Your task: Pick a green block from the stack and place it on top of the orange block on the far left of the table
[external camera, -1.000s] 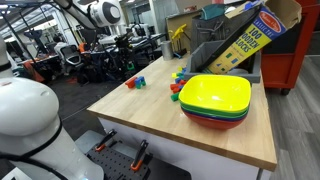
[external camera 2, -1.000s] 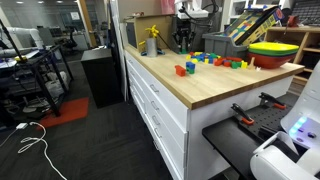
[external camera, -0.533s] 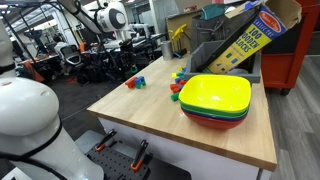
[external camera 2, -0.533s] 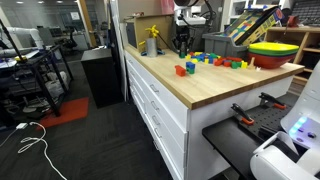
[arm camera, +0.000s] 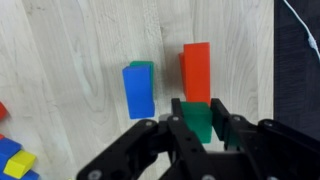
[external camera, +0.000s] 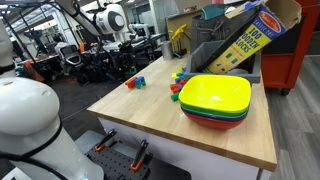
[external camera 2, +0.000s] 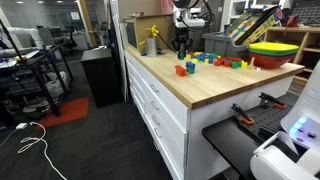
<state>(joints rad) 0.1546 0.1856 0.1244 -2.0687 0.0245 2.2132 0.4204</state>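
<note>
In the wrist view my gripper [arm camera: 198, 108] is shut on a small green block [arm camera: 198, 126]. It holds the block above the table [arm camera: 70, 60], just short of the orange block [arm camera: 197, 70]. A blue block [arm camera: 139, 92] with a green edge behind it stands beside the orange one. In both exterior views my gripper [external camera: 126, 58] [external camera 2: 181, 40] hangs above the orange block [external camera: 130, 84] [external camera 2: 180, 70] and the blue block [external camera: 140, 80] [external camera 2: 190, 66]. The stack of small cubes [external camera: 179, 80] [external camera 2: 226, 62] lies further along the light wood table [external camera: 150, 118] [external camera 2: 200, 92].
Stacked yellow, green and red bowls [external camera: 216, 100] [external camera 2: 275, 50] stand near one end of the table. A blocks box [external camera: 245, 40] leans in a grey bin behind the cubes. A yellow object [external camera 2: 152, 40] stands at the far edge. Loose cubes [arm camera: 12, 160] show at the wrist view's lower left.
The arm has shifted a little toward the orange block with the green block in the gripper. The things on the table have not moved.
</note>
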